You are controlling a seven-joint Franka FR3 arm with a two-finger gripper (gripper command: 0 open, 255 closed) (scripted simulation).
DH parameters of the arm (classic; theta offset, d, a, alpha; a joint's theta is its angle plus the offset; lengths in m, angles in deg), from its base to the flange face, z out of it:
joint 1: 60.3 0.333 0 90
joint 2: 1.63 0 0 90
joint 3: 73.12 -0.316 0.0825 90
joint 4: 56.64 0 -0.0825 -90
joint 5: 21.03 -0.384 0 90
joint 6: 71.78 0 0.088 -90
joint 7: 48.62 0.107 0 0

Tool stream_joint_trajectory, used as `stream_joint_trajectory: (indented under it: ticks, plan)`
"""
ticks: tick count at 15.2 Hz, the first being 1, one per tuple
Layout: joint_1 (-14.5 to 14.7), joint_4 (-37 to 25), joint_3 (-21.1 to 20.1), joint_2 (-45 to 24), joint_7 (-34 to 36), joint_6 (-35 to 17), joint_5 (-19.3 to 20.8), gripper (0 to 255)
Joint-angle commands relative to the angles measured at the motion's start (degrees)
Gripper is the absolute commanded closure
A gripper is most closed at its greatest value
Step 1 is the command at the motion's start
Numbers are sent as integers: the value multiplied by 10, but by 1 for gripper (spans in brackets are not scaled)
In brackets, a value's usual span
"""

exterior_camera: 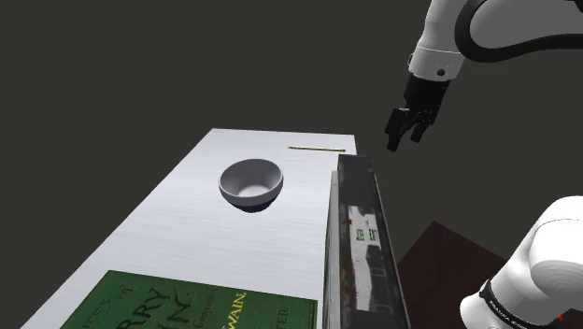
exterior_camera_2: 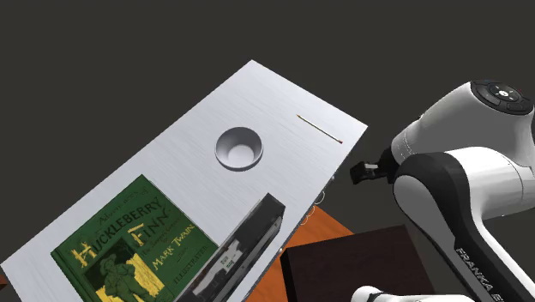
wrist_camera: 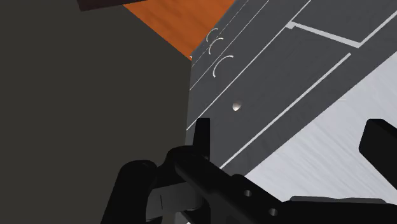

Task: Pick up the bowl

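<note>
A grey bowl stands upright and empty on the white tabletop, toward its far end. My black gripper hangs in the air beyond the table's edge, to the shoulder view's right of the bowl and well above it. Its fingers stand apart with nothing between them. In the second exterior view the gripper pokes out from behind the white forearm, off the table's corner. In the wrist view the open gripper looks down at the table's drawer front and a strip of tabletop.
A green book lies flat at the table's near end. A dark upright book stands along the edge nearest the arm. A thin stick lies by the far edge. Orange floor shows below.
</note>
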Motion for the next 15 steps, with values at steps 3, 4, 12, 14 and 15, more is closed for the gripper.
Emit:
stream_joint_trajectory:
  ticks: [3, 4, 12, 14, 15]
  plan:
    - [7, -18, -21, -28, 24, -12, -13, 0]
    - [10, -28, -31, -43, 36, -18, -19, 0]
    - [27, -131, -109, -174, 130, -56, -42, 0]
    - [30, -163, -128, -210, 155, -62, -41, 0]
    - [31, -180, -137, -228, 167, -64, -40, 0]
